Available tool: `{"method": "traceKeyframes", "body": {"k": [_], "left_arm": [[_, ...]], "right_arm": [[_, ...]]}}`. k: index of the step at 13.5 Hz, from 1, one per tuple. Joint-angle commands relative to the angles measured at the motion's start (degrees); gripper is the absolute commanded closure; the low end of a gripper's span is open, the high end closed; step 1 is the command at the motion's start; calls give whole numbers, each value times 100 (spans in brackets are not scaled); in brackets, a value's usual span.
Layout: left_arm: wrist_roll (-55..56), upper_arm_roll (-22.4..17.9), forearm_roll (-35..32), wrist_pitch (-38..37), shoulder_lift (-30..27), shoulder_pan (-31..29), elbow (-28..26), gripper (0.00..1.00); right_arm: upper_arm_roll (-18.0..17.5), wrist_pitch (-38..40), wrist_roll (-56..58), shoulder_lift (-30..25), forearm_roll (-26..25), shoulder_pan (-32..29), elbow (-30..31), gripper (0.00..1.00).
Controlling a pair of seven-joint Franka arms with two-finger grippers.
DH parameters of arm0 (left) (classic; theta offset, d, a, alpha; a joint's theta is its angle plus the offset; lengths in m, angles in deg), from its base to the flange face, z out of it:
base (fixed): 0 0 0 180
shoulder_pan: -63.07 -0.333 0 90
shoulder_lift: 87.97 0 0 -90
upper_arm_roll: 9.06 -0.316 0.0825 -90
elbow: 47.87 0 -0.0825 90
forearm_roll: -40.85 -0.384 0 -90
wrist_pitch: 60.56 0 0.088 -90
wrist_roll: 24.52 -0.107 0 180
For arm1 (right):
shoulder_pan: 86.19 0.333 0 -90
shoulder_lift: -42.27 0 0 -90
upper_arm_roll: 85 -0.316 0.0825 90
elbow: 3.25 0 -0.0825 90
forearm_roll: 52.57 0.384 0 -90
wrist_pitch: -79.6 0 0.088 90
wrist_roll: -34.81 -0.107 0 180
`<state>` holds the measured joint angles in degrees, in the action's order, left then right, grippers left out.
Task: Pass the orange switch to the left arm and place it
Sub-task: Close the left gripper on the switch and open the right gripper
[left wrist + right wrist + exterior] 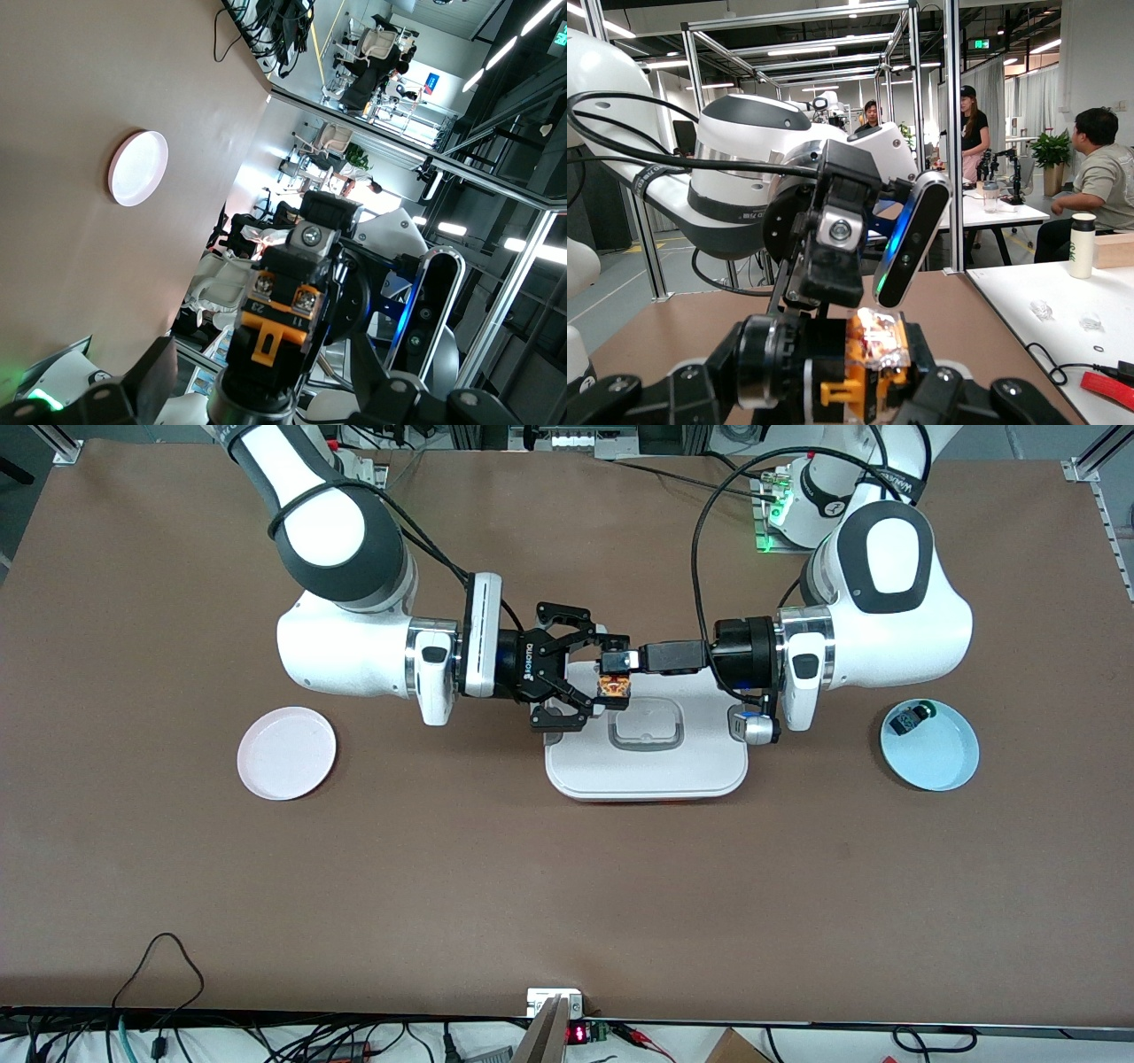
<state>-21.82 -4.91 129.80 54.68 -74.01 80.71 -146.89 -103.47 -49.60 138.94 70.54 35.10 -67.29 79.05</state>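
The orange switch (614,686) is in the air over the white box (647,772), at the edge nearer the arms' bases. My right gripper (613,673) is shut on it lengthwise, one finger on the ringed cap end and one on the orange contact block. It shows the same way in the right wrist view (873,363). My left gripper (633,660) faces it from the left arm's side, turned on edge. In the left wrist view its fingers (146,385) stand apart from the switch (279,336), with a gap on each side, so it is open.
An empty pink plate (286,753) lies toward the right arm's end of the table. A light blue plate (941,760) toward the left arm's end holds a small green-capped switch (909,717). The box lies midway between the plates.
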Motion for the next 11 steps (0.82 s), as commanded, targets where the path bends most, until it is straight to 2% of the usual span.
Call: {"method": "traceKeyframes", "body": {"k": [1, 2, 5, 7, 8, 11], "left_arm": [[-199, -19, 193, 87, -68, 47, -82, 26], [-199, -19, 193, 87, -60, 47, -82, 31], [-226, -19, 184, 61, -68, 29, -82, 70], [-330, -19, 166, 34, -68, 20, -82, 91], [-357, -19, 158, 25, -68, 20, -82, 98], [-366, -19, 131, 25, -68, 3, -82, 100]], "right_arm": [[-8, -61, 107, 73, 119, 34, -162, 91], [-8, -70, 107, 73, 119, 35, -162, 91], [-8, -61, 107, 82, 119, 43, -162, 91], [-8, -70, 107, 82, 119, 43, -162, 91], [-8, -70, 107, 82, 119, 43, -162, 91], [-8, -61, 107, 73, 119, 43, -136, 89]]}}
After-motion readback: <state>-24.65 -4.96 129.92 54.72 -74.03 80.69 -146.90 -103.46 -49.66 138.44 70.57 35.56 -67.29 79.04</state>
